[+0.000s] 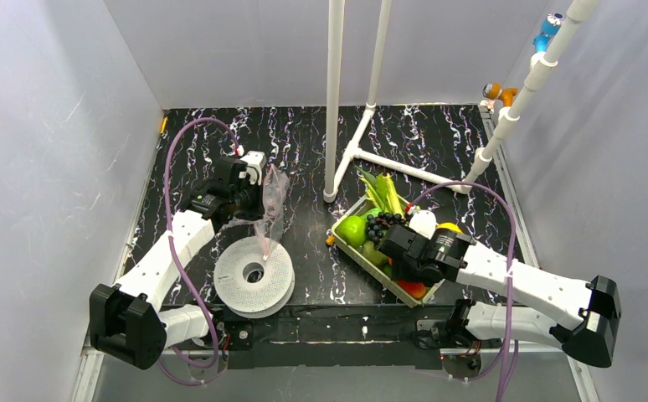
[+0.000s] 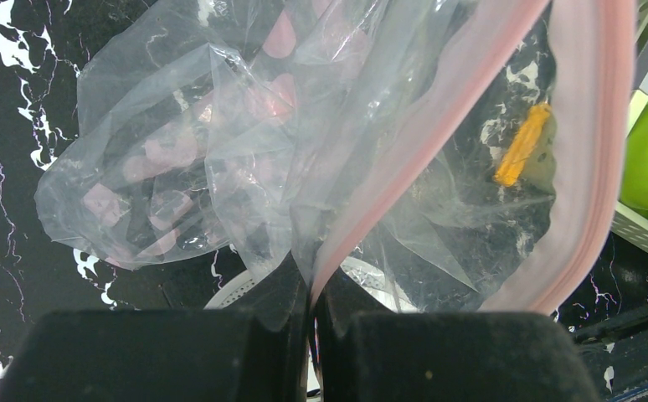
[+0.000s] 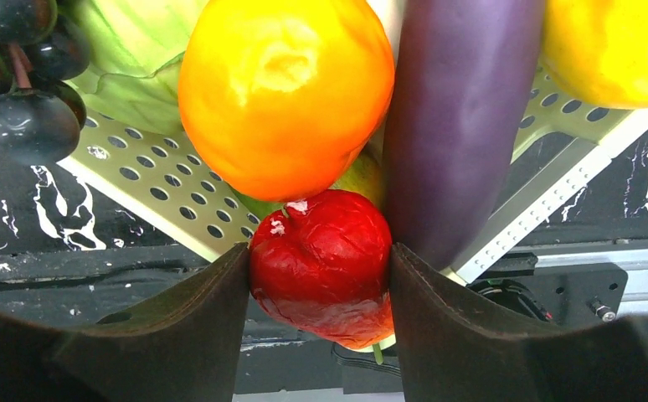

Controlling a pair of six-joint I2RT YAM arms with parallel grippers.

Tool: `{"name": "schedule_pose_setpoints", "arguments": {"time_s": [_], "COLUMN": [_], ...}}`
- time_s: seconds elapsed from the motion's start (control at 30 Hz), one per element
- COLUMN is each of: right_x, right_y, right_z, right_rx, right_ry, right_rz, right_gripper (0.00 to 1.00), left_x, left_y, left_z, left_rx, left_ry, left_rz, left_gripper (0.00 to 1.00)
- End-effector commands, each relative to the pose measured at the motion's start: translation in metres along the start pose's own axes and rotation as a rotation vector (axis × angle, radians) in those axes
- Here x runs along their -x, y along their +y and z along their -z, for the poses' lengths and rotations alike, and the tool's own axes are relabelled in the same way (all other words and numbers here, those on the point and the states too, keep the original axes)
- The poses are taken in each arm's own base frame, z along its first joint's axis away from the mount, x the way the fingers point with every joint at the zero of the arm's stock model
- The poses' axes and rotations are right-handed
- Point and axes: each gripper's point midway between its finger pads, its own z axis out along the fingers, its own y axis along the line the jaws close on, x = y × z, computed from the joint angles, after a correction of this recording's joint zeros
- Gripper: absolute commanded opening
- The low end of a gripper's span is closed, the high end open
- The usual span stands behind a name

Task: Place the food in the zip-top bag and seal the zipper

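Right wrist: orange (image 3: pixel 285 92), eggplant (image 3: pixel 463 126) crowd red piece (image 3: pixel 325 251) inside right end effector (image 3: pixel 319 272)

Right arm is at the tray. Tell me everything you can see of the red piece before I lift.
The red piece is a small rounded toy, glossy and wrinkled like soft plastic, with white scuffs on top. It sits at the near edge of the tray, just below the orange and beside the eggplant. The right gripper straddles it, with a dark finger against each side.
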Motion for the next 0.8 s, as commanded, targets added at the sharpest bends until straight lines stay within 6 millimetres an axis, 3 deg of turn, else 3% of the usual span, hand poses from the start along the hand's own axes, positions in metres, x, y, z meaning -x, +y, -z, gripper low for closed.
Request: {"name": "schedule_pose_setpoints", "arguments": {"time_s": [0.0, 0.23, 0.3, 0.4, 0.53, 0.67, 0.77], "right_x": [0.018, 0.042, 0.051, 0.065, 0.083, 0.105, 0.122], "right_y": [-0.002, 0.005, 0.006, 0.023, 0.081, 0.151, 0.192], "right_z": [0.015, 0.035, 0.041, 0.052, 0.073, 0.113, 0.136], "right_rx": [0.030, 0.100, 0.106, 0.180, 0.438, 0.766, 0.907], "right_ry": [-0.080, -0.168, -0.202, -0.247, -0.296, -0.361, -0.395], "right_rz": [0.009, 0.016, 0.020, 0.048, 0.044, 0.049, 0.061], "right_gripper": [0.32, 0.08, 0.04, 0.01, 0.01, 0.01, 0.01], "left_x": [0.006, 0.006, 0.006, 0.007, 0.008, 0.009, 0.010], "left_y": [-0.004, -0.004, -0.004, -0.005, -0.006, -0.007, -0.008], "left_z": [0.006, 0.007, 0.007, 0.008, 0.009, 0.011, 0.014], "left_rx": [-0.016, -0.018, -0.017, -0.019, -0.025, -0.030, -0.035], "left_ry": [-0.010, -0.012, -0.014, -0.017, -0.021, -0.032, -0.041], "left_rz": [-0.007, -0.007, -0.008, -0.009, -0.010, -0.011, -0.012], "left_gripper": [0.00, 0.00, 0.00, 0.00, 0.00, 0.00, 0.00]}}
